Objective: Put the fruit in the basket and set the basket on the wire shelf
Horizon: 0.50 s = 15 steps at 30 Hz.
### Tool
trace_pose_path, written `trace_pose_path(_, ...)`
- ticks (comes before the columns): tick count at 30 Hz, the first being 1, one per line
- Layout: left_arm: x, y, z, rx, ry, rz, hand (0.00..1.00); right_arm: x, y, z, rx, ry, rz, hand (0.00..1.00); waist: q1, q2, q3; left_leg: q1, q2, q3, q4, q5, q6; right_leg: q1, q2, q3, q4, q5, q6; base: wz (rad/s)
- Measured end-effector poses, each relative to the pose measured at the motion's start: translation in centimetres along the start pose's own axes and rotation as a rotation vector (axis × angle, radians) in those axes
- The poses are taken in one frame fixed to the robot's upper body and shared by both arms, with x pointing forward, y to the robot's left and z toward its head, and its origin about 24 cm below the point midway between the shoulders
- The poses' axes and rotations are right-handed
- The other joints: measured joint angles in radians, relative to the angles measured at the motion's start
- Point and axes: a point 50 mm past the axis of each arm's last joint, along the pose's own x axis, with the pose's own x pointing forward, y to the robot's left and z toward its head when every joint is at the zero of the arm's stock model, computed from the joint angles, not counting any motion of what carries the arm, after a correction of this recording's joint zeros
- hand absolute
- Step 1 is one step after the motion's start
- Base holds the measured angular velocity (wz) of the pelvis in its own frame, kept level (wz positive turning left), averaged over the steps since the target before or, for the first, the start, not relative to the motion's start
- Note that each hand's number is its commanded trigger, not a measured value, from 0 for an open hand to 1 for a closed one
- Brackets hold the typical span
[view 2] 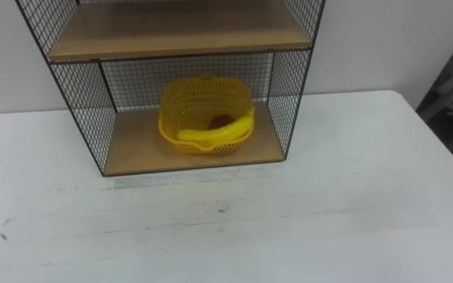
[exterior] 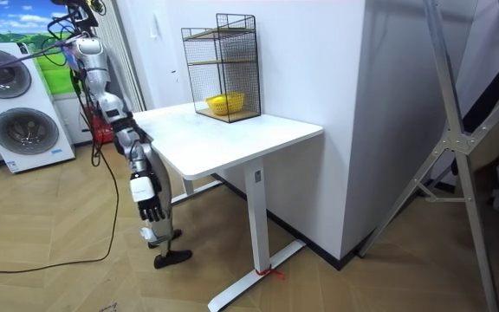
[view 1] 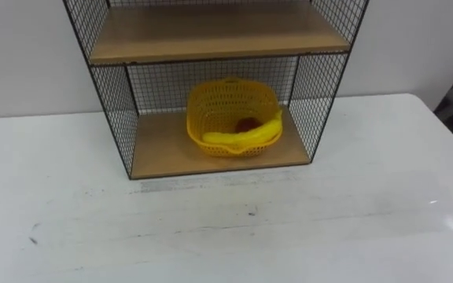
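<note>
Robot stands at the white table's (view 1: 226, 228) edge; right hand (exterior: 148, 199) hangs by its side, fingers relaxed and straight, holding nothing. Further back, the wire shelf (view 1: 108, 102) stands on the table. Yellow basket (view 1: 226, 102) rests on its bottom board (view 1: 163, 153), containing a banana (view 1: 242, 135) and a dark red fruit (view 1: 247, 124).

Yellow basket (exterior: 224, 104) inside wire shelf (exterior: 223, 52) on white table (exterior: 241, 137), robot alongside.

1 basket (view 1: 230, 106) | 1 banana (view 1: 242, 135) | 1 red fruit (view 1: 248, 124) | 1 wire shelf (view 1: 163, 151)
</note>
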Motion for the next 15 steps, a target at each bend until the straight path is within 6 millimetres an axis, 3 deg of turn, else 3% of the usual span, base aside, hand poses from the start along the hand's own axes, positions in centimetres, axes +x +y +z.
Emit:
trace_pose_path(6,-0.1,-0.9,0.2,0.175,-0.024,-0.053,0.0,-0.3,1.3,1.2,-0.111,-0.074,0.116,0.0,-0.004,-0.002,0.0017,-0.01,0.002,-0.007,0.0,0.004,-0.004,-0.001,0.002,-0.015,-0.019,0.01,0.001,0.05)
trace_pose_path(15,-0.2,-1.4,-0.1,0.221,-0.017,-0.085,0.0,-0.3,1.5,0.1,-0.181,-0.064,0.181,0.0,0.003,0.001,-0.0005,-0.003,0.003,-0.002,0.0,0.005,-0.004,0.005,0.004,-0.005,-0.018,0.011,0.0,-0.01)
